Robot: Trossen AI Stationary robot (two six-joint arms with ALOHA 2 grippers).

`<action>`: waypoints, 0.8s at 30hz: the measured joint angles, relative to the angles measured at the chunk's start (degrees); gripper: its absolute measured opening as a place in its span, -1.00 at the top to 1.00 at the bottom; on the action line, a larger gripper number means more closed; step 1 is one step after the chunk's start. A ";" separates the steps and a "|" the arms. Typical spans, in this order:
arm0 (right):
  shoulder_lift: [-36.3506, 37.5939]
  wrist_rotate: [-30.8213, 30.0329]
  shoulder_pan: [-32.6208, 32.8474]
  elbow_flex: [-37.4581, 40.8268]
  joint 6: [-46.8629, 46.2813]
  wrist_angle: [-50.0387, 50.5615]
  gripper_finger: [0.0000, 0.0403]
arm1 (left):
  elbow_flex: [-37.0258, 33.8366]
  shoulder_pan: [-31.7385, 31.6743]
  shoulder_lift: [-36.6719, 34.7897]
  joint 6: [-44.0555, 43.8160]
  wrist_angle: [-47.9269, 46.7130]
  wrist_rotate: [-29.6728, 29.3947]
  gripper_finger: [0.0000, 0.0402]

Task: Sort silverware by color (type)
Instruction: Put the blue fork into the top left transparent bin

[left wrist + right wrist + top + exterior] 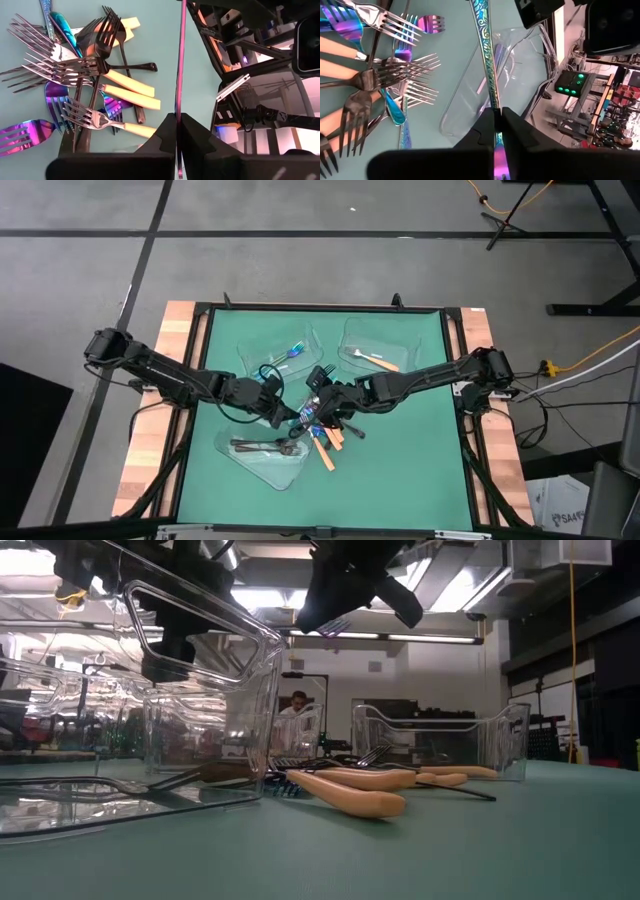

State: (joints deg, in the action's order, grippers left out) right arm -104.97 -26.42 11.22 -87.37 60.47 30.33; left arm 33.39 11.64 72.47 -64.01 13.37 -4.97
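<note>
partly hidden: iridescent utensil [487,60] pinched by both grippers' jaws.

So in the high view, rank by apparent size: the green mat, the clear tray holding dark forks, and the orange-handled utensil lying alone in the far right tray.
1. Green mat
2. Clear tray with dark forks
3. Orange-handled utensil

- Two dark, jointed arms, the left arm [170,375] and the right arm [430,375], each built of slim black segments.
- Black cables loop beside the left arm's wrist.
- Each gripper's fingers [192,131] are matte black, blocky, with angled tips.
</note>
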 joint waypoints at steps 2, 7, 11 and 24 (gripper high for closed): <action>0.00 0.00 -0.02 0.00 -0.11 -0.26 0.86 | 0.00 0.00 0.00 0.02 0.04 -0.02 0.99; -0.04 -0.92 0.02 0.00 -0.23 -0.98 0.62 | 0.13 0.00 -0.02 0.43 0.53 -0.29 0.99; -0.08 -7.96 1.32 0.00 -2.20 -0.93 0.54 | 0.13 -0.85 -0.04 2.05 0.52 -0.59 0.99; 8.17 -20.59 7.12 0.00 -19.65 11.59 0.53 | 0.17 -11.56 -0.44 21.46 1.10 2.77 0.99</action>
State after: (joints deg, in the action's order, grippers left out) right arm -96.80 -47.01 18.34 -87.37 40.82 41.92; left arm 33.56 0.08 72.03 -42.55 14.46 -2.20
